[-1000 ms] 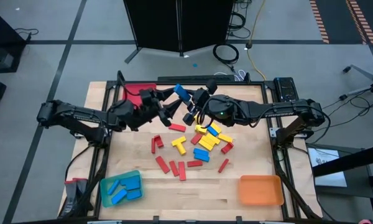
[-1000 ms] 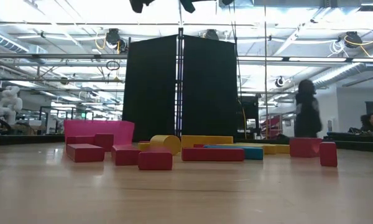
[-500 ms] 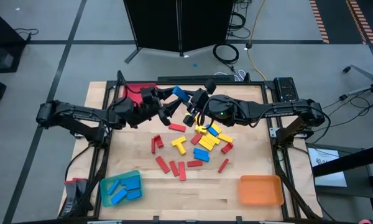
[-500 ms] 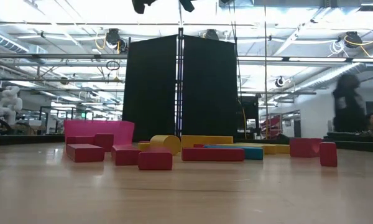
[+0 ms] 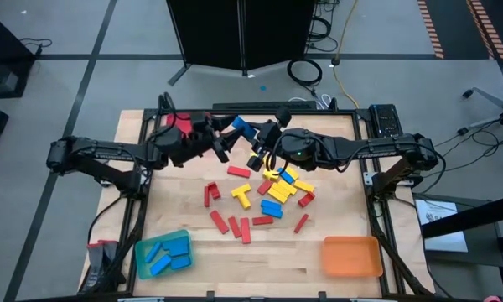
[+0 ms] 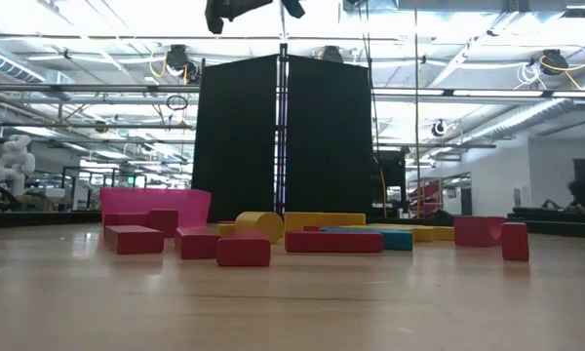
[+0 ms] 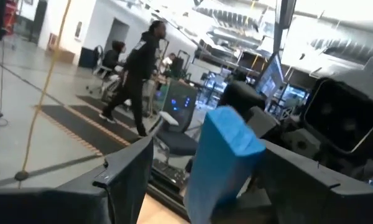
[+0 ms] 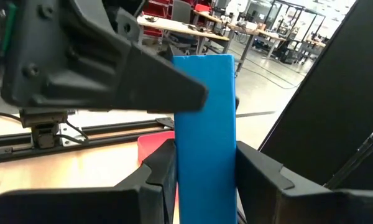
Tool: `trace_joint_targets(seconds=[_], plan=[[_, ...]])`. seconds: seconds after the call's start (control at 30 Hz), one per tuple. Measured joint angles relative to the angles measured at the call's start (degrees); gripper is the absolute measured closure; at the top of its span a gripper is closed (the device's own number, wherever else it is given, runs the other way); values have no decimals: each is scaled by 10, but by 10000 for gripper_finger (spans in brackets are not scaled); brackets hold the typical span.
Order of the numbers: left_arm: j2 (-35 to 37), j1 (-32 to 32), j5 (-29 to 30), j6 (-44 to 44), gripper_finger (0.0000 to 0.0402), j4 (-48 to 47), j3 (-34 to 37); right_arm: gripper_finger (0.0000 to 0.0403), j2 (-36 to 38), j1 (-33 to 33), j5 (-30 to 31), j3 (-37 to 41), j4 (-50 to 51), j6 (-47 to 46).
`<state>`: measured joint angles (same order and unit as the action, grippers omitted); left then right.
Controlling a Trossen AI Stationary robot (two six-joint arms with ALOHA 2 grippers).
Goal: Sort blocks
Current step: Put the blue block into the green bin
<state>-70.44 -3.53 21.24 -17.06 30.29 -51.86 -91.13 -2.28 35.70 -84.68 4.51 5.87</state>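
Note:
A blue block (image 5: 241,127) hangs in the air over the table's far middle, between my two grippers. My right gripper (image 5: 256,139) is shut on it from the right; in the right wrist view (image 8: 205,186) the block (image 8: 205,124) stands up between its fingers. My left gripper (image 5: 228,134) is open on the left, with a finger on each side of the block's (image 7: 224,155) free end; I cannot tell whether it touches. Red, yellow and blue blocks (image 5: 268,197) lie loose on the table's middle. My right gripper pinches the blue block between its two fingers (image 8: 158,180) by one end (image 8: 205,177), across its width, coming from the table's right. The block is lifted clear of the table and sticks out lengthwise past the fingertips toward the left gripper.
A teal tray (image 5: 142,252) with blue blocks sits at the near left corner and an orange tray (image 5: 350,256) at the near right. A red tray (image 5: 178,122) lies partly under the left arm at the far left. The low view shows the block row (image 6: 322,239).
My left gripper has shifted a little toward the table's left and far edge, covering more of the red tray. The blue block and my right gripper have stayed almost where they were. A person has walked across the room behind the table.

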Motion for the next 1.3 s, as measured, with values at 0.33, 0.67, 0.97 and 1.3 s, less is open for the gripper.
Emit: trace_joint_targets(seconds=[0.33, 0.67, 0.97, 1.3], plan=[[-1, -10, -26, -7, 162, 4, 0, 289, 0, 0, 0, 0, -1, 10], [-1, -11, -45, -11, 315, 18, 0, 289, 0, 0, 14, 0, 0, 16], [-1, -10, -37, -37, 326, 7, 0, 289, 0, 0, 11, 0, 4, 17], [-1, -8, -65, -36, 339, 8, 0, 184, 0, -1, -12, 1, 3, 4]])
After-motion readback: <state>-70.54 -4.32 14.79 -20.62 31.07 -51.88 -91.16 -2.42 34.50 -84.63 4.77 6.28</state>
